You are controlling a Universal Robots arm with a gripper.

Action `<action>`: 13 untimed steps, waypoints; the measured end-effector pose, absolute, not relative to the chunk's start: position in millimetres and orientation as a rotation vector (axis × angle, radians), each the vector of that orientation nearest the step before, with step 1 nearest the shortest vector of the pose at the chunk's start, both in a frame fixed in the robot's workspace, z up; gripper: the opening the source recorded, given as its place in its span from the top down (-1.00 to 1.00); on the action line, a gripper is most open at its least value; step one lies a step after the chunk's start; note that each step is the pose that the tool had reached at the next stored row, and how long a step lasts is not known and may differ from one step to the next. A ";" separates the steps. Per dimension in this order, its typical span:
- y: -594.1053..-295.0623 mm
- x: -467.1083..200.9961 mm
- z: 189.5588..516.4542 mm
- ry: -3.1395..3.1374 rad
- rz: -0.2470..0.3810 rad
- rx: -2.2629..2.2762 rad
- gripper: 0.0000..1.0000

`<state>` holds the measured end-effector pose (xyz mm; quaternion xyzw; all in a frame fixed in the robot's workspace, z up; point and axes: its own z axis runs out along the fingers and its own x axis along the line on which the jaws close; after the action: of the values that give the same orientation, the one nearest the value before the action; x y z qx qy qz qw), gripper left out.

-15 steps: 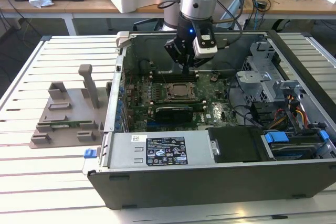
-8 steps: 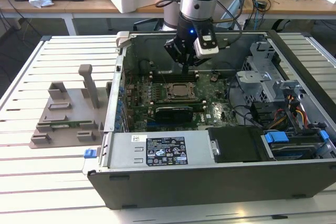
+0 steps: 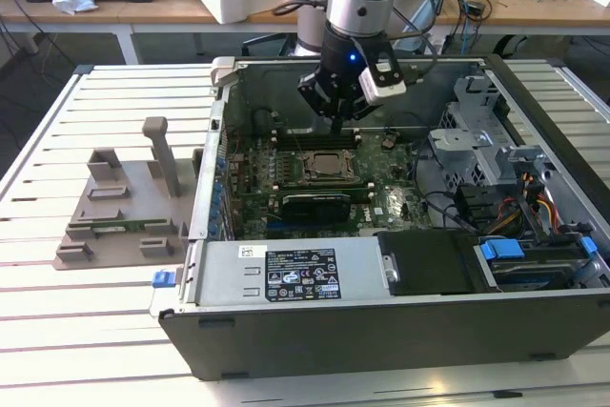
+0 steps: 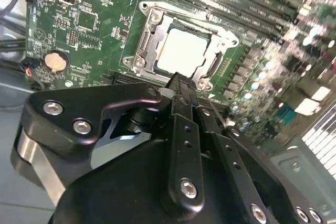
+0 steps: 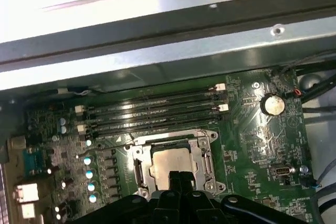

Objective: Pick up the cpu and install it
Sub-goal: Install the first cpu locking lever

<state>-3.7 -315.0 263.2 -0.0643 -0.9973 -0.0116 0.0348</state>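
Silvery cpu (image 4: pixel 184 51) seated flat inside the socket frame (image 4: pixel 149 24) on the motherboard (image 5: pixel 252 145). Gripper (image 4: pixel 181 85) hovering just above, fingers pressed together, holding nothing. Risk, probably: bent pins or a tilted chip if bumped before latching.

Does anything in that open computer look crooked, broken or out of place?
Nothing stands out. The cpu lies flat and square in its socket on the motherboard, and the gripper hangs just above it. No loose or damaged parts show.
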 end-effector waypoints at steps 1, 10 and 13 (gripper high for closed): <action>-315.0 -3.7 263.2 -3.068 -0.033 -0.158 0.79; -314.9 -3.7 263.0 -3.096 -0.026 0.012 0.79; -314.9 -3.7 262.6 -3.135 -0.027 0.012 0.79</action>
<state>-3.7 -314.9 262.6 0.0039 -1.0000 -0.0086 0.0030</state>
